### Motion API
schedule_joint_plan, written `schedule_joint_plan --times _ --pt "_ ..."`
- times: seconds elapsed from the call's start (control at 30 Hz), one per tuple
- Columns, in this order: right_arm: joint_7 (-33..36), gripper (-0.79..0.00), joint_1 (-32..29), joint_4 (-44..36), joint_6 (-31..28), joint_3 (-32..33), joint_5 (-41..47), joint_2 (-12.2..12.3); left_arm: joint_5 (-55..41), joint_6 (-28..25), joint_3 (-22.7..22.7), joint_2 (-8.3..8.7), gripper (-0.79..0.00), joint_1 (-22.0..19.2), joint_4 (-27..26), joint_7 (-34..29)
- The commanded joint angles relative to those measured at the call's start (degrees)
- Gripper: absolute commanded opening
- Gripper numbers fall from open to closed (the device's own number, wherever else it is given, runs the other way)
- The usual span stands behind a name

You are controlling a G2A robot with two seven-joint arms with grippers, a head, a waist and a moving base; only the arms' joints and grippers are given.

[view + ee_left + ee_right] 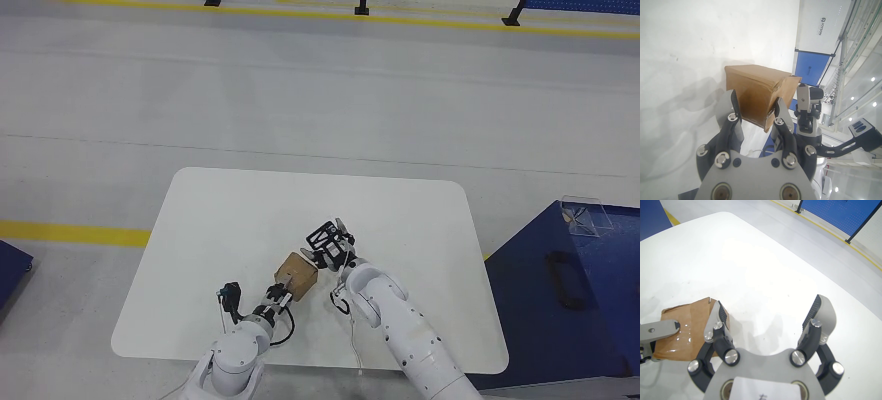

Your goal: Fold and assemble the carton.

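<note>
From the near edge of the tabletop, the left arm (240, 352) holds its left claw (756, 98) clamped across one end of the carton (753, 81). The right arm (395, 320) angles in alongside. Its right claw (768, 304) is spread wide, one finger just beside the carton.

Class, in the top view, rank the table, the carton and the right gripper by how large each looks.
1. table: by far the largest.
2. carton and right gripper: they look about alike, and the gripper may sit nearer the camera, so I leave them unranked.
</note>
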Motion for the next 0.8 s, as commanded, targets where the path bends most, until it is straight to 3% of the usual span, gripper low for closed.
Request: schedule_joint_plan --times 0.0,0.77 --pt "0.2 0.0 -0.2 -0.3 -1.0 0.1 0.3 0.1 0.0 0.0 0.0 0.02 -0.465 0.1 -0.1 0.0" --pt "-0.1 0.0 2.7 5.4 -1.9 -1.9 2.2 -1.0 -0.1 -1.3 -0.2 0.17 -0.456 1.2 -1.5 -0.5"
